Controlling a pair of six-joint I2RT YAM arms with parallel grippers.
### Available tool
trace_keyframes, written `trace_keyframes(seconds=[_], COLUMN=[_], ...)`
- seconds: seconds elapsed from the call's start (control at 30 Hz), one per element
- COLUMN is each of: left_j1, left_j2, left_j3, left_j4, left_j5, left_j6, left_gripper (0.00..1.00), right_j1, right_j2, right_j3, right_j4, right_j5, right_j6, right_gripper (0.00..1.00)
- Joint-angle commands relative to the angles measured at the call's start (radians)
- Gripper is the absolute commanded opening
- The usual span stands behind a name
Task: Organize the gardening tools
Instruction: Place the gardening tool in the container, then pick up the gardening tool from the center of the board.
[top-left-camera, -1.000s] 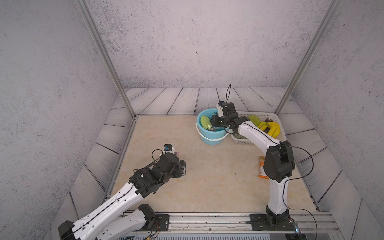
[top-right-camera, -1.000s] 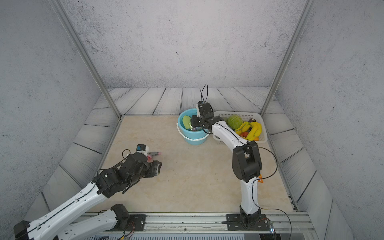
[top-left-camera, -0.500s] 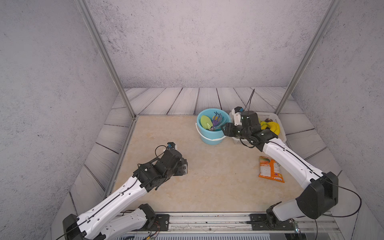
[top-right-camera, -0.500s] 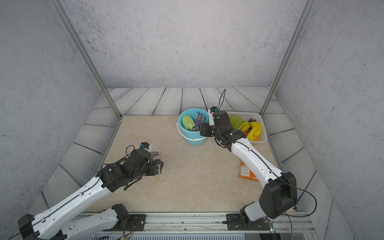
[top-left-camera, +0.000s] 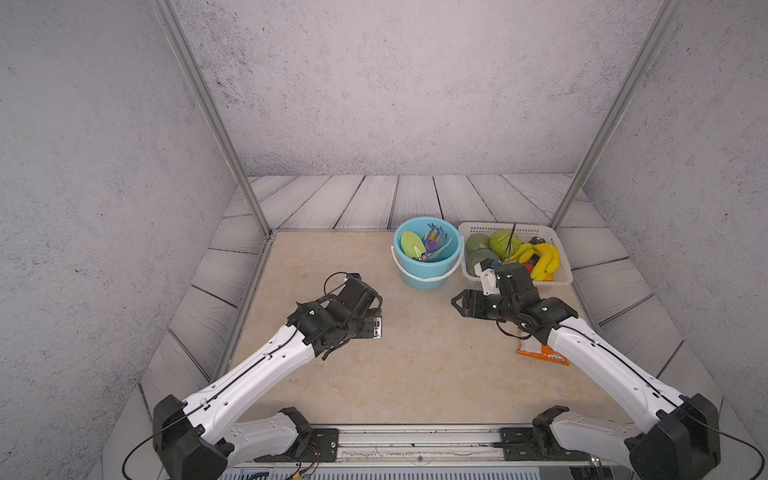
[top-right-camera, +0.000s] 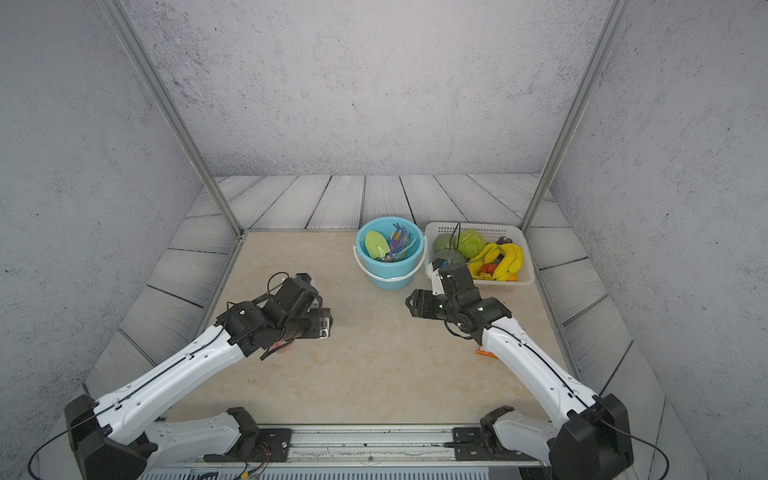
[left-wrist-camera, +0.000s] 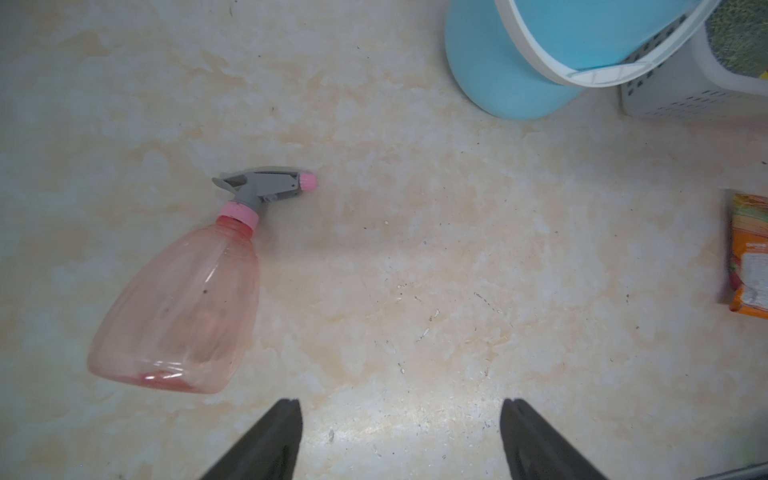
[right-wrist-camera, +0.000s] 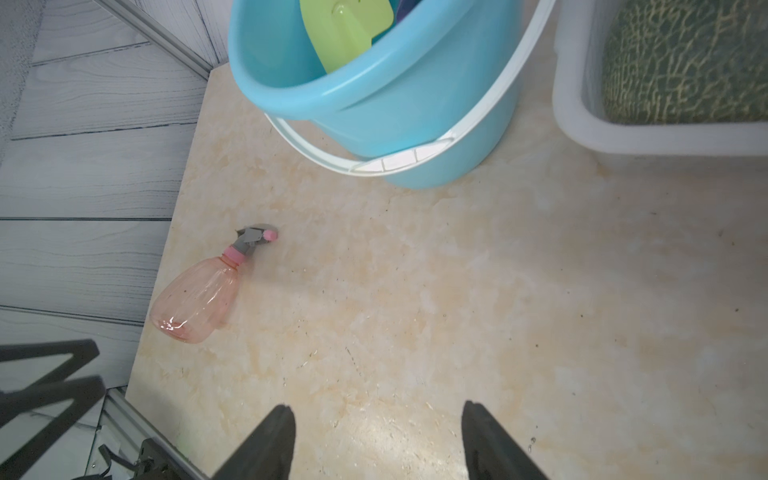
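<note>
— Listing containers: what stands before you?

— Item one: light-blue bucket, far side of the table. Contents: light-green trowel, blade up, and purple rake, prongs up.
Item two: white basket, just beside the bucket. Contents: cabbage, bananas, netted melon.

— And loose stock?

— Pink spray bottle: on its side on the table, well apart from the bucket, outside any container. Orange packet: flat on the table by your right arm.
Your left gripper: jaws spread, nothing between them, near the bottle without touching it.
Your right gripper: jaws spread, empty, over bare table near the bucket.
</note>
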Motion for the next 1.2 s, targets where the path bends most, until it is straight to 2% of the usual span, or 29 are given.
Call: trace_keyframes(seconds=[0.0, 0.27, 0.5, 0.6, 0.7, 0.93, 1.17], left_j1=[0.067, 0.250, 0.361, 0.384, 0.398, 0.472, 0.487], left_j2=[0.037, 0.218, 0.470, 0.603, 0.679, 0.770, 0.841], left_j3=[0.068, 0.192, 0.334, 0.429, 0.483, 0.525, 0.520], left_j4=[-0.100, -0.159, -0.211, -0.276, -0.291, -0.296, -0.292], left_j5=[-0.037, -0.004, 0.064, 0.075, 0.084, 0.103, 0.113], left_j6=[0.045, 0.129, 0.188, 0.208, 0.220, 0.243, 0.267], left_gripper=[0.76, 0.65, 0.62, 0.59, 0.58, 0.61, 0.62], right_j1=[0.002, 0.002, 0.003, 0.003, 0.003, 0.004, 0.004], right_j2=[-0.056, -0.109, -0.163, -0.176, -0.185, -0.187, -0.181], right_j3=[-0.037, -0.148, -0.212, -0.224, -0.240, -0.275, -0.284], right_j4=[-0.016, 0.026, 0.048, 0.042, 0.049, 0.084, 0.097], right_j5=[-0.034, -0.088, -0.106, -0.100, -0.105, -0.119, -0.125], right_j6=[0.025, 0.056, 0.075, 0.077, 0.082, 0.104, 0.110], right_gripper=[0.69, 0.68, 0.68, 0.67, 0.67, 0.67, 0.67])
